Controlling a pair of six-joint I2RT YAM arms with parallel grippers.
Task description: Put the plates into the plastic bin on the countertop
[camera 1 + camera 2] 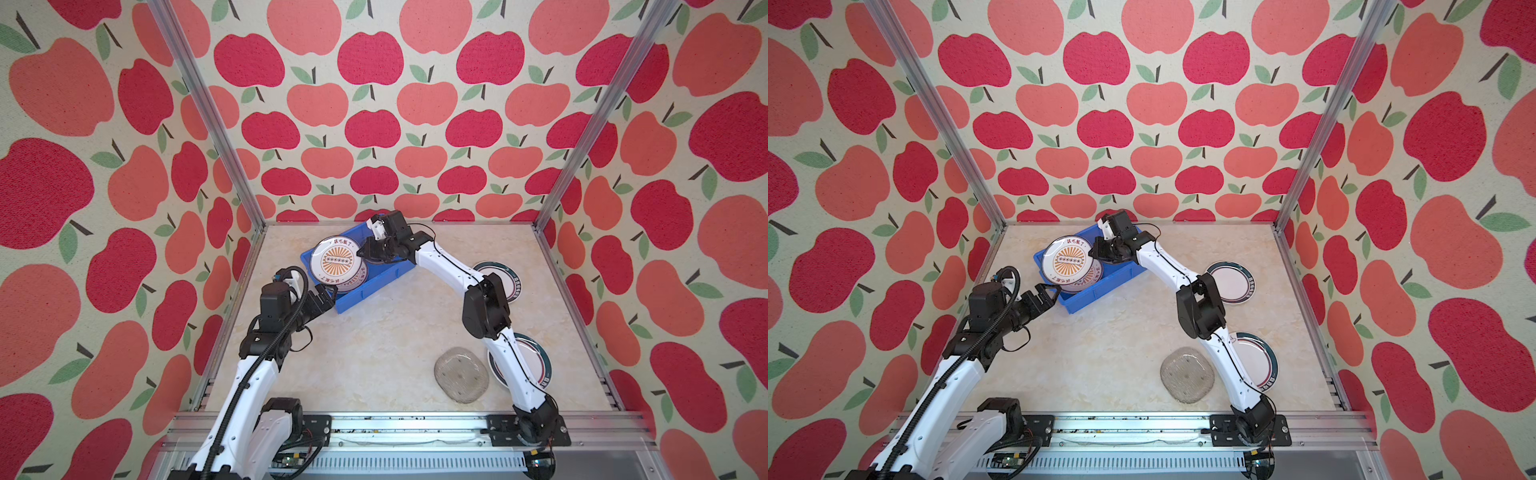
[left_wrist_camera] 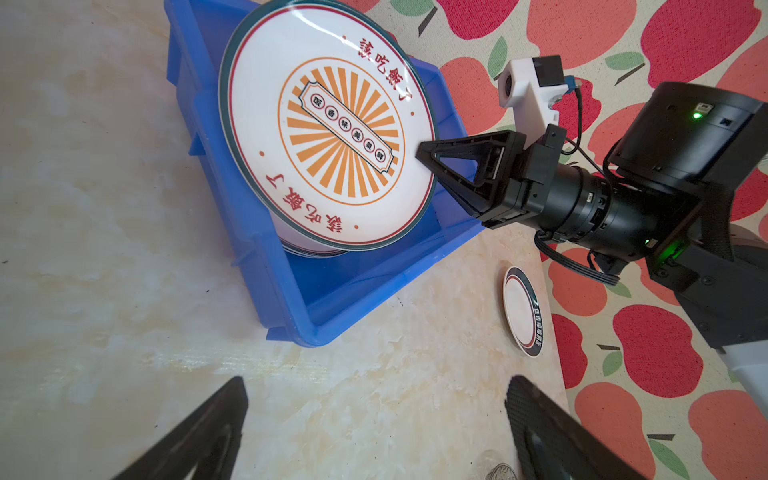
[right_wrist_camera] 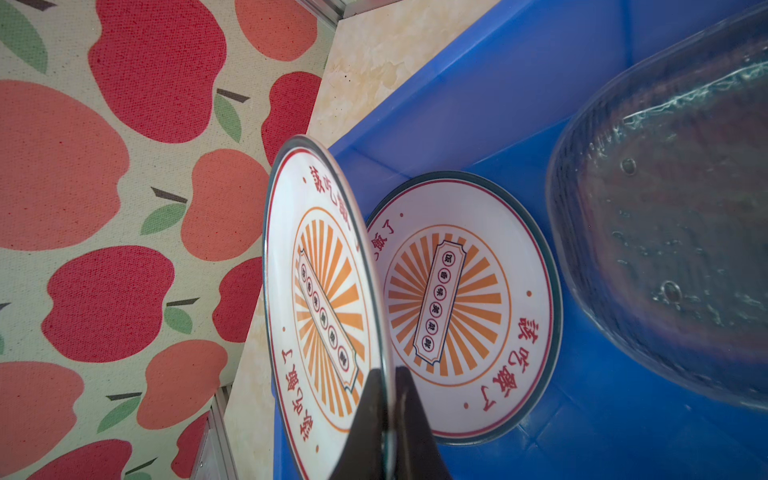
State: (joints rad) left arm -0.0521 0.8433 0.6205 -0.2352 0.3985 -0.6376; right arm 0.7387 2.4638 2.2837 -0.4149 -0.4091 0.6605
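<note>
The plates come in three kinds, and I can count six for sure.

The biggest thing is the countertop (image 1: pixel 374 353), flat and smooth, cream with a marble look. Next is the plastic bin (image 1: pixel 361 293), a bright blue box with a lipped rim. In both top views it sits slanted in the upper left part of the countertop.

Two plates are round and shiny white with an orange sunburst. The tilted sunburst plate (image 1: pixel 334 259) leans up over the left end of the bin. My right claw (image 3: pixel 389 376) is pinched tight on its edge. The flat sunburst plate (image 3: pixel 457 307) lies in the bin under it. More may be stacked below; I cannot tell. Red writing runs round each rim, 該吃飯了, printed twice. The tiny signs in the middle label are too small for me.

Two plates are round and white with a dark green rim. The upper green plate (image 1: pixel 500 274) sits at the right, partly behind my right arm (image 1: pixel 453 270). The lower green plate (image 1: pixel 534 357) sits lower right. Each has a dark band with white writing I cannot read.

Two plates are clear, bumpy glass, square with round corners. The outside glass plate (image 1: pixel 461 374) lies just beside the lower green plate. The inside glass plate (image 3: pixel 665 249) is in the bin.

My left claw (image 1: pixel 326 299) is wide apart and holds nothing, just beside the bin's lower left corner.
</note>
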